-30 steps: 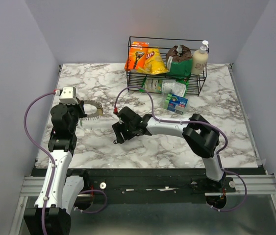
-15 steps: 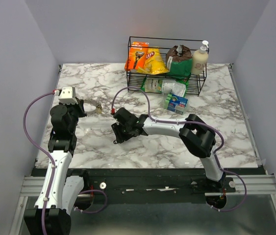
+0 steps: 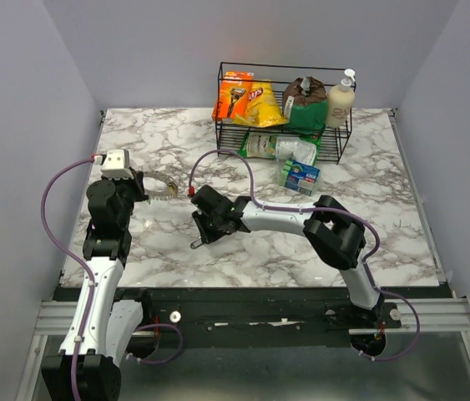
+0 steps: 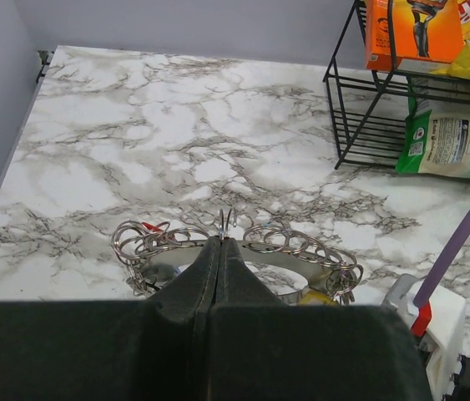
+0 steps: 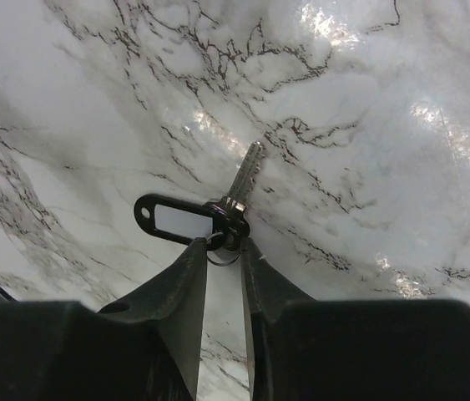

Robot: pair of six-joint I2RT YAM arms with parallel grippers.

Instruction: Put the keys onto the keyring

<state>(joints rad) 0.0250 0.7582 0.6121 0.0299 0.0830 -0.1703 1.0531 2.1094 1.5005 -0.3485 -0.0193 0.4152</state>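
My left gripper (image 4: 222,240) (image 3: 141,188) is shut on a thin wire loop of the keyring (image 4: 289,244) (image 3: 164,185), a silver band strung with several linked rings. It is held well above the marble, with a red tag (image 4: 153,227) at its left end and a yellow key head (image 4: 314,294) at its right. A silver key (image 5: 247,171) (image 3: 194,244) with a dark head and a black label tag (image 5: 176,220) lies on the table. My right gripper (image 5: 224,244) (image 3: 201,234) is low over it, jaws narrowed onto its small split ring.
A black wire basket (image 3: 335,142) at the back right holds snack packs, a brown bag and a pump bottle. A green packet (image 3: 280,147) lies on its lower shelf and a blue box (image 3: 300,175) in front of it. The right arm's cable (image 3: 243,163) arcs over the middle.
My right gripper's jaws have closed from wide to a narrow gap around the key's ring, and the arm has edged left. The left gripper stays shut on the keyring.
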